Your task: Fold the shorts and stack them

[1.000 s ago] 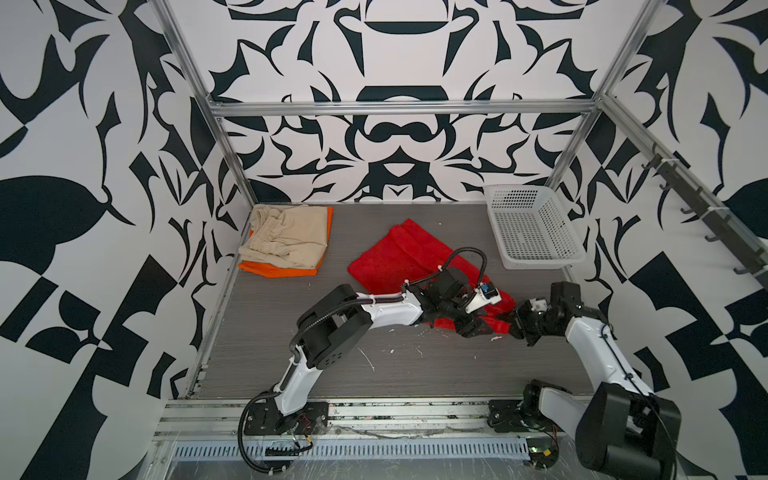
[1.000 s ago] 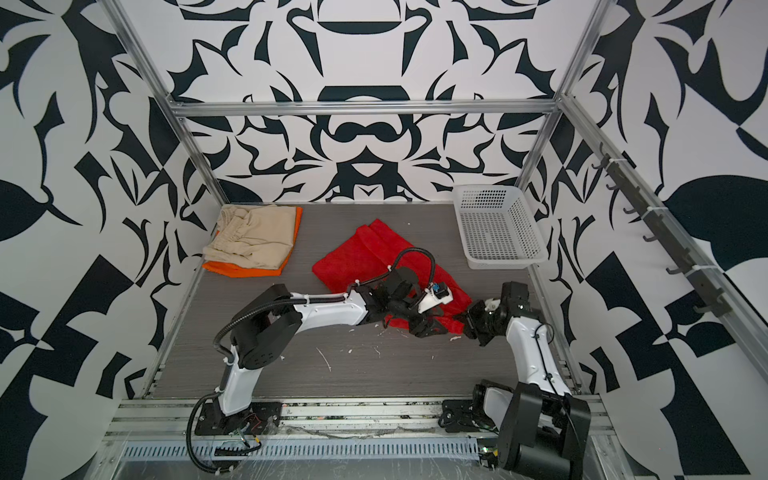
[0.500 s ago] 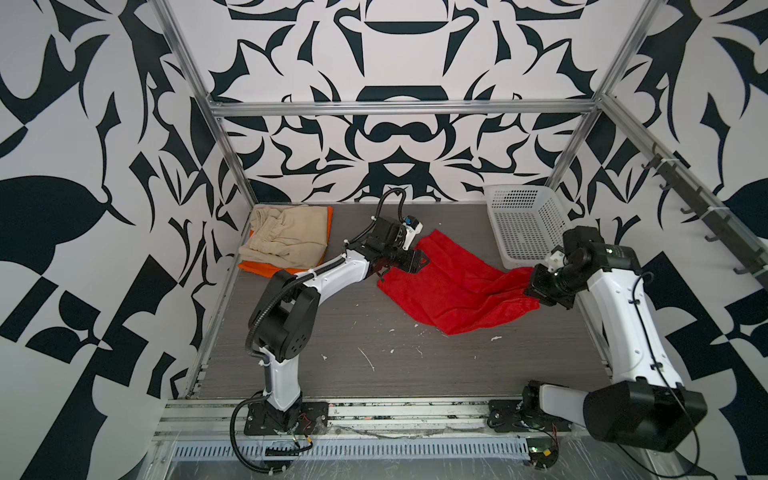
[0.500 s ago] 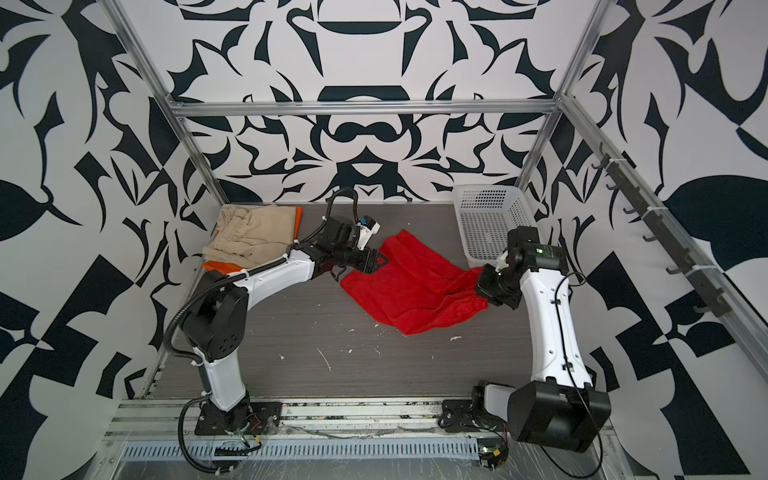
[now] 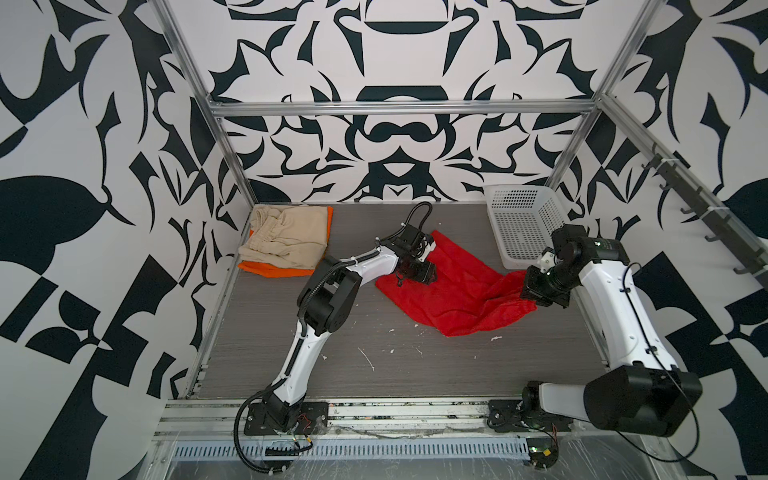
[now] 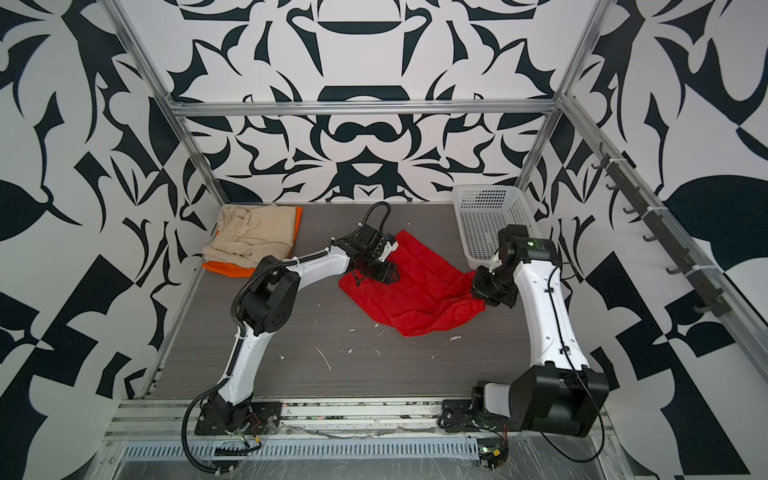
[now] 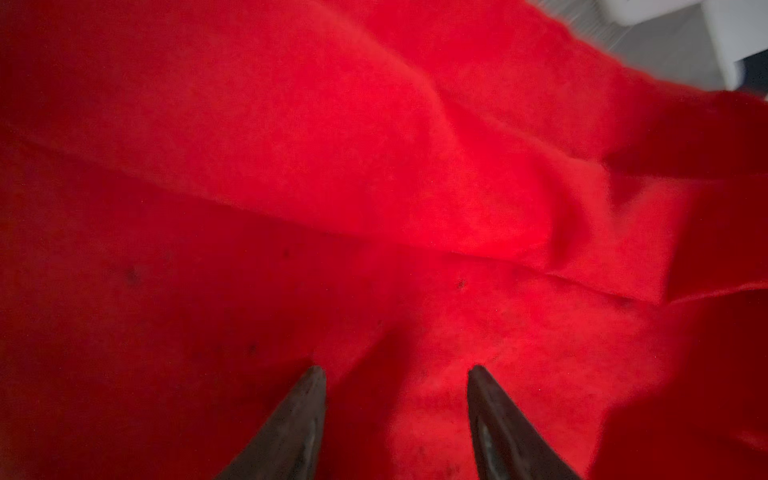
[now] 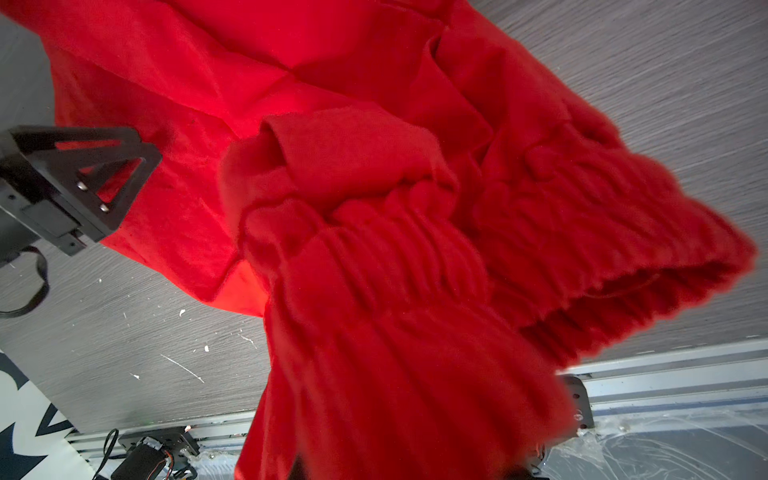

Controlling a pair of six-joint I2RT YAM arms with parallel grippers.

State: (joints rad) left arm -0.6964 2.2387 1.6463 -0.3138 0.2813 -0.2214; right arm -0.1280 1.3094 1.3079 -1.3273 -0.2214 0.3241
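1. The left gripper (image 7: pixel 395 370) has its black fingers (image 7: pixel 291 424) apart, low over the far-left part of the red textured cloth shorts (image 5: pixel 453 291). Nothing is pinched between them in the left wrist view. Risk: closing here probably grabs one flat layer mid-panel rather than an edge, so the fold comes out skewed.
2. The red pair lies spread and creased mid-table, with its right end lifted off the surface. Risk: the soft cloth sags between the arms, and a pull from one end likely drags the whole piece instead of flattening it.
3. The right gripper (image 5: pixel 527 296) is clamped on the end with the bunched elastic waistband (image 8: pixel 415 257). In the right wrist view its fingers are buried in cloth. Risk: the thick gathered wad may slip out, or drop as a lump on release.
4. Far left: folded beige drawstring cloth shorts (image 5: pixel 289 237) lie on folded bright orange cloth shorts (image 5: pixel 270 268) in the far-left corner, well apart from the red pair. This pile is the likely stack spot. The left arm's elbow (image 5: pixel 328 299) hangs between the pile and the red pair, so a carry across could brush the pile.
5. On the dark grey wood-grain tabletop (image 5: pixel 374 395), small white scraps (image 5: pixel 368 359) lie near the front, out of the path.
6. Far right: the white perforated plastic basket (image 5: pixel 519 224) is just beside the right arm (image 5: pixel 602 291), and a backward swing could knock it.
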